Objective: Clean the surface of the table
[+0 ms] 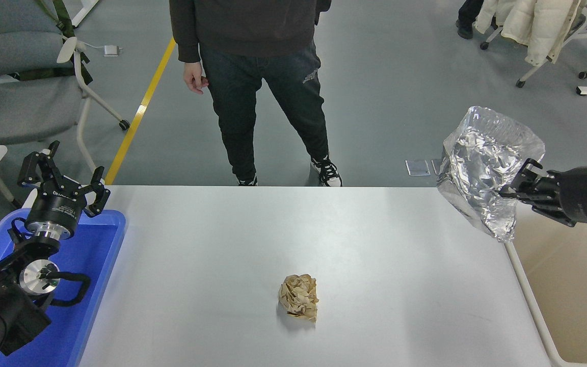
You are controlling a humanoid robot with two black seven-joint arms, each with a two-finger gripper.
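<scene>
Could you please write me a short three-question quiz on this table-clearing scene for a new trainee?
1. True or false: the crumpled foil tray rests on the table surface.
2. Which gripper holds the foil tray? A) left gripper B) right gripper C) neither
3. Fill in: the one piece of rubbish lying on the table is a crumpled ball of brown ____.

Key
1. False: it hangs in the air at the table's right end, by the beige bin.
2. B; the left gripper is parked over the blue tray.
3. Paper.
</scene>
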